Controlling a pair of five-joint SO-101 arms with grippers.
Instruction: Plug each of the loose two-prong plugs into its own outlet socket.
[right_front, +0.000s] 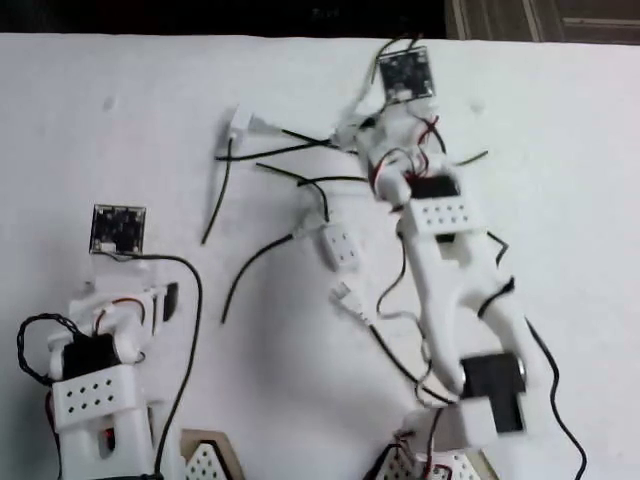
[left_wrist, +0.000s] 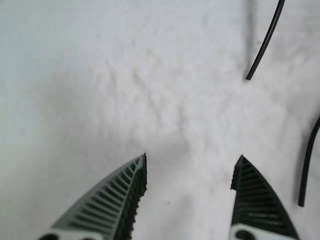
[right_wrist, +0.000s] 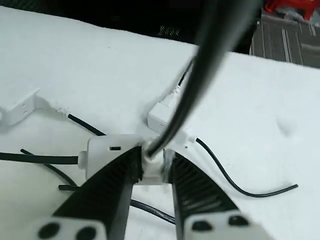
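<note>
My right gripper (right_wrist: 152, 161) is shut on a small white plug (right_wrist: 151, 156) whose black cord (right_wrist: 200, 75) runs up close past the camera. The plug sits against the end of a white outlet socket (right_wrist: 107, 149) lying on the table. In the high view this gripper (right_front: 350, 135) is at the far middle of the table. A second white plug (right_wrist: 162, 112) lies just beyond it. Another outlet socket (right_front: 340, 245) and a loose white plug (right_front: 345, 297) lie mid-table. My left gripper (left_wrist: 192, 162) is open over bare table at the near left (right_front: 162, 300).
A white corded piece (right_front: 240, 122) lies at the far left of the cluster. Several thin black cords (right_front: 255, 265) trail across the middle of the white table (right_front: 120, 130). Two cord ends (left_wrist: 265, 45) lie beside the left gripper. The table's far edge (right_front: 200, 36) is close behind.
</note>
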